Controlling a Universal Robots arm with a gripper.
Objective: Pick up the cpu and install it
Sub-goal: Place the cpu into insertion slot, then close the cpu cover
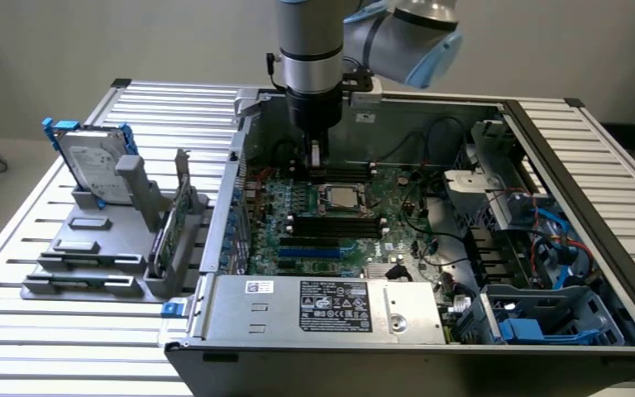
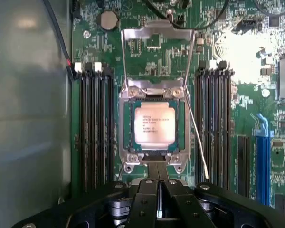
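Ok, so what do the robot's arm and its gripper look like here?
The arm is a smooth silver-grey tube with black bands and a light blue joint cap. A thin black cable runs beside its dark wrist. The gripper is black metal, built of angular linked bars dotted with silver screw heads.

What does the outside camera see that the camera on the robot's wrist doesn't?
Outside camera: the hard drive standing in a grey rack beside the computer case, plus the robot arm. Wrist camera: printed lines on the cpu. Both: the cpu sitting in its socket, the dark memory slots, and the shut gripper.
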